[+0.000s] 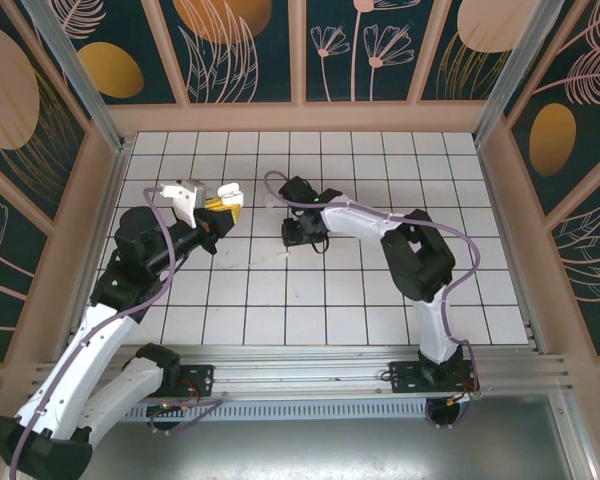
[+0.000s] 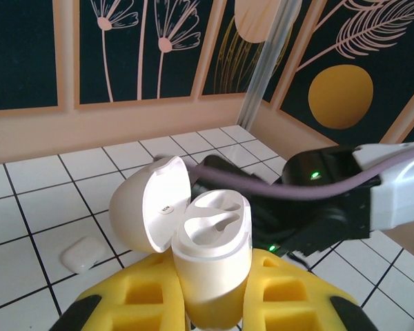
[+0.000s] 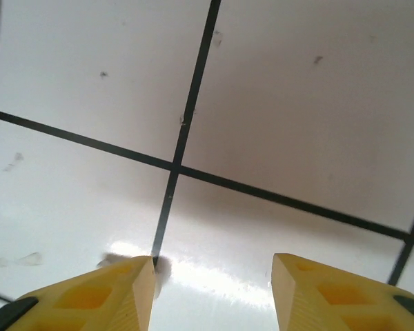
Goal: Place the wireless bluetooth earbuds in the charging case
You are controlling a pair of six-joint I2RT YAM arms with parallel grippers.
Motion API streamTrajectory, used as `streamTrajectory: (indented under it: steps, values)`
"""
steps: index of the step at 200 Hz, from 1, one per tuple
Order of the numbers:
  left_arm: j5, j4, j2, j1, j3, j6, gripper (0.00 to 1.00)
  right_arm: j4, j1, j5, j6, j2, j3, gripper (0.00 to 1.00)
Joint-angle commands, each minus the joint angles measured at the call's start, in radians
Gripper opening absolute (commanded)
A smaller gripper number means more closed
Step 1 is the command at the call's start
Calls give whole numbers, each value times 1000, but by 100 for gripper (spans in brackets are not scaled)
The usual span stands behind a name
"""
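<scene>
Left gripper (image 1: 223,207) clamps the charging case (image 1: 228,190); right gripper (image 1: 302,238) parted over the tiles (image 1: 380,160).
Top view: case left of centre, right gripper well to its right and lower; left wrist: lid open, yellow fingers (image 2: 283,289) pinching its body, a white rounded thing on the tiles beyond; right wrist: fingertips (image 3: 110,296) apart, nothing between.

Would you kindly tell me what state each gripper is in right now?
Left gripper: closed on the open charging case.
Right gripper: open, nothing between its fingers.

White case (image 2: 214,265) upright, lid open, white rounded thing lying apart
</scene>
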Motion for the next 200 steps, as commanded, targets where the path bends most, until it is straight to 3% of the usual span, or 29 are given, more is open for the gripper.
streamTrajectory:
  steps: [1,26,85,200]
  values:
    - [22,49,20,-1,-3,37,2,21,-4,-142,243,-92,-32,49]
    - [25,52,42,-1,1,74,1,183,13,-226,433,-133,-151,45]
    - [21,14,55,-1,22,148,2,341,106,-143,705,-124,-262,47]
    - [-14,10,-3,-1,-29,166,2,325,81,-85,701,-43,-242,43]
